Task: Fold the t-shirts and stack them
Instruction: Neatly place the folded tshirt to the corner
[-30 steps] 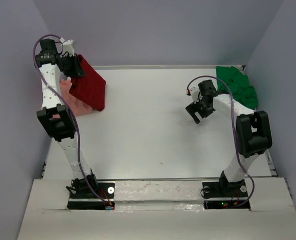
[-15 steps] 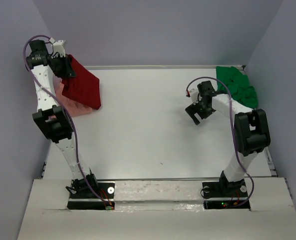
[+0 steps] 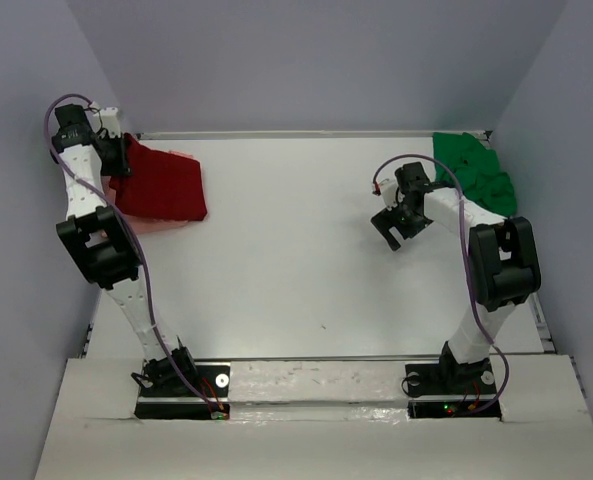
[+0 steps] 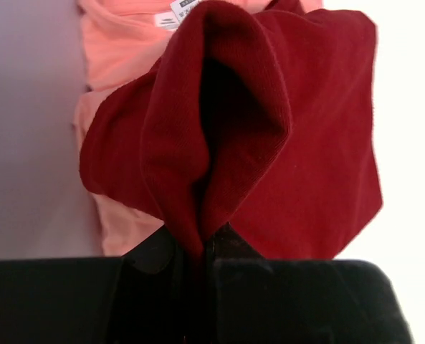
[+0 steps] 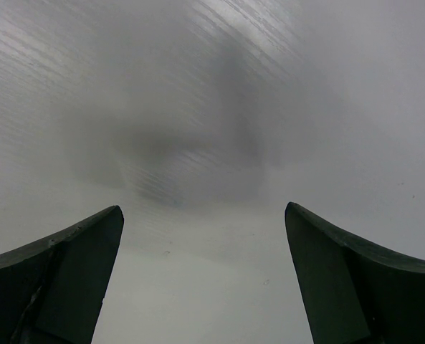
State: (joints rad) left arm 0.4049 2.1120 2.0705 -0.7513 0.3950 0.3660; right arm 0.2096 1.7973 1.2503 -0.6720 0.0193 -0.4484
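Observation:
The folded dark red t-shirt lies at the table's far left, on top of the salmon pink t-shirt, whose edge peeks out below it. My left gripper is shut on the red shirt's left edge. In the left wrist view a fold of the dark red t-shirt is pinched between the jaws, above the pink t-shirt with its white label. The bright green t-shirt sits crumpled at the far right corner. My right gripper hovers open over bare table, left of the green shirt; in its own view the right gripper holds nothing.
Grey walls close the table on the left, right and back. The left wall stands right behind my left gripper. The white tabletop stretches between the two arms.
My left gripper has moved left and down toward the wall, drawing the red shirt with it so it now lies flat over the pink one. The right arm has stayed put.

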